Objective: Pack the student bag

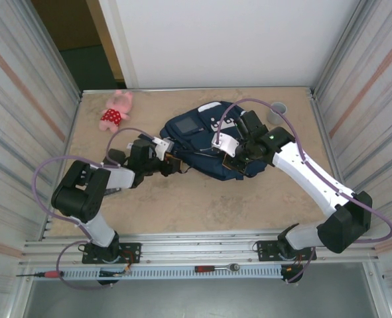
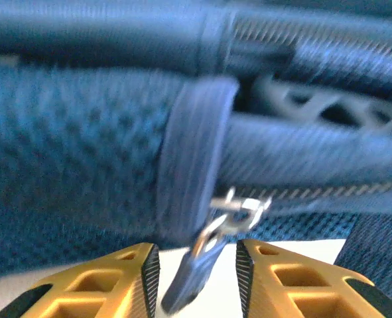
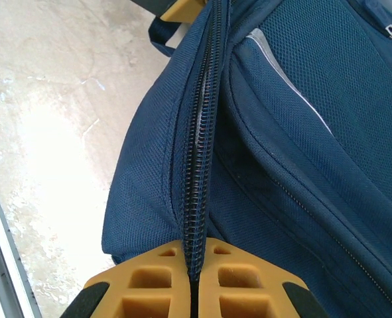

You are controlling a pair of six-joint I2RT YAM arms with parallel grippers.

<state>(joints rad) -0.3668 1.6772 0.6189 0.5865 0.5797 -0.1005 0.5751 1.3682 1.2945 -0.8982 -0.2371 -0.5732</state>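
- The student bag [image 1: 190, 136] lies flat in the middle of the table [image 1: 182, 205], between both arms.
- The left gripper [image 2: 196, 281] is spread apart, with the bag's metal zipper pull [image 2: 212, 238] hanging between its fingers.
- The right gripper [image 3: 196, 278] is clenched on the bag's closed zipper [image 3: 199, 165] seam.

On table [image 1: 182, 205] centre, student bag [image 1: 190, 142]; plush toy [image 1: 116, 110] to its left, cup [image 1: 277, 111] behind-right.

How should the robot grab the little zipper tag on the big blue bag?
Pinch the dark pull tab that dangles below the silver slider. Come straight in at the side of the student bag, the way the left gripper is lined up. The tab is a thin strip hanging free between the open fingers, so closing on it there should probably hold.
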